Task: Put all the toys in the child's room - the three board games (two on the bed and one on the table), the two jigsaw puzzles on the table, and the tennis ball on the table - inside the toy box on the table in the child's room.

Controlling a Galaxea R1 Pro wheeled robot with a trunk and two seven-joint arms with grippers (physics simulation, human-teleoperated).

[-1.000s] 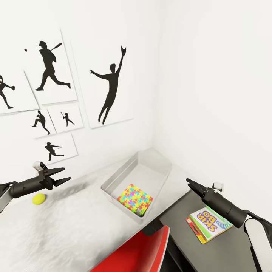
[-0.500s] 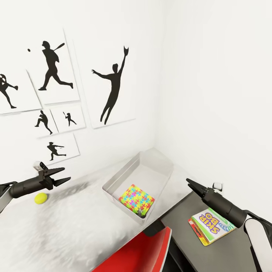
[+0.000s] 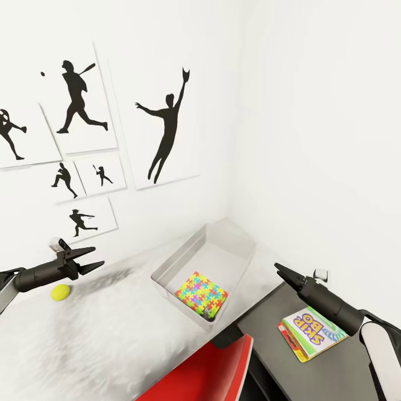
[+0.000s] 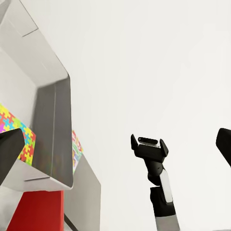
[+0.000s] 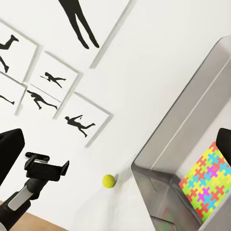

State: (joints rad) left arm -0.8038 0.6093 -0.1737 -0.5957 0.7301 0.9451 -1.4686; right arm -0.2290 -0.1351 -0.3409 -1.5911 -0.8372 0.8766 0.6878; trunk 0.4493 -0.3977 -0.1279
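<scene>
A jigsaw puzzle [image 3: 200, 293] already lay inside the toy box [image 3: 234, 245] on the tabletop [image 3: 100, 340], while the tennis ball [image 3: 59, 292] sat loose nearby, just below the left pincer [image 3: 96, 258], whose jaws stood wide and empty. The right pincer [image 3: 278, 269] looked wide in its wrist view, holding nothing (a Skip-Bo board game [image 3: 312, 332] waited on the dark grey table). By this showing, most of the work remained.

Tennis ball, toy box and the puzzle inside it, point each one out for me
tennis ball [image 3: 59, 292], head view, middle of the ball
toy box [image 3: 169, 260], head view, its left sloping wall
jigsaw puzzle [image 3: 201, 294], head view, centre of its coloured top face
</scene>
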